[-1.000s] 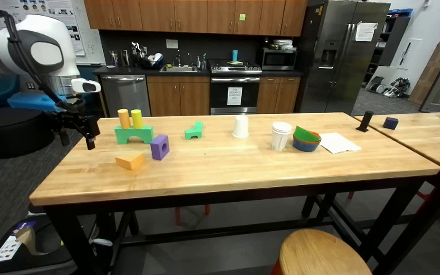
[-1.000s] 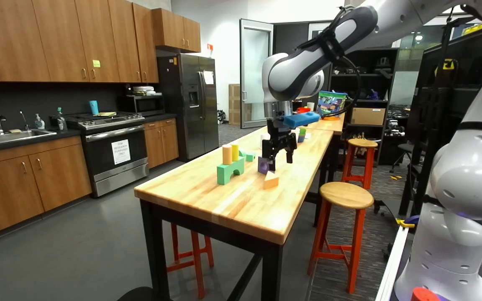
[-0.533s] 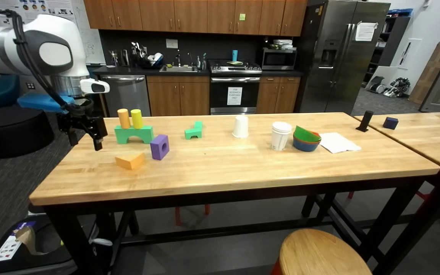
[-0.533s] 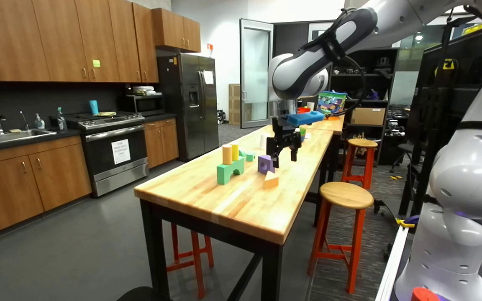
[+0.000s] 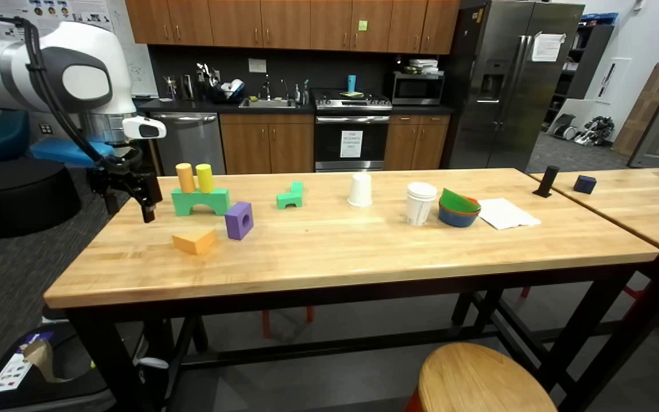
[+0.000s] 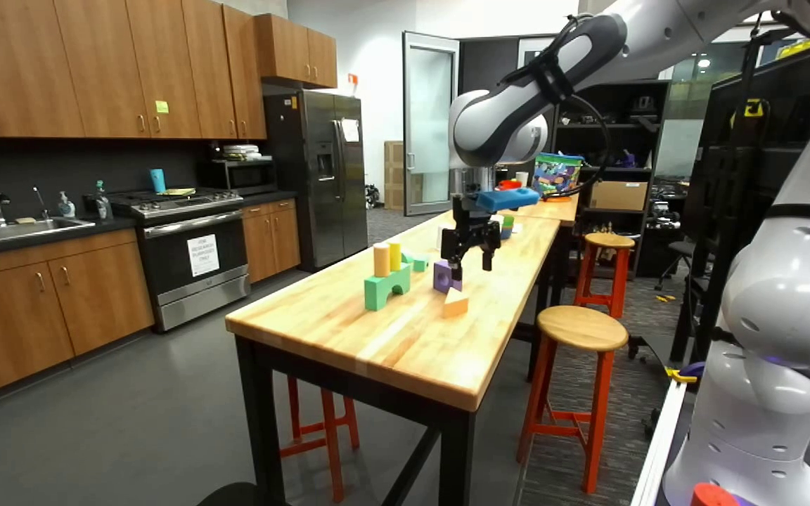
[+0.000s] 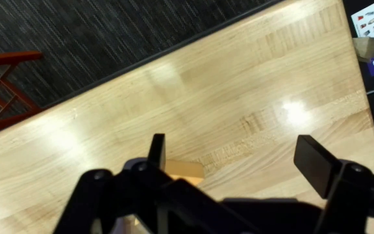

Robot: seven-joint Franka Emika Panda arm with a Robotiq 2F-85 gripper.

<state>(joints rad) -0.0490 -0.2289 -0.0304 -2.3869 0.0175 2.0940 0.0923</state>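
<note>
The pincer (image 5: 131, 215) — spread wide, nothing gripped — has been shifted slightly since a second earlier, nearer the orange wedge (image 5: 194, 242), which is left unmoved near a purple block (image 5: 238, 222) on the counter (image 5: 318, 254). Farther along, a tilted green bowl (image 5: 455, 201) is nested with an orange bowl (image 5: 472, 200) inside a blue bowl (image 5: 458, 220).
</note>
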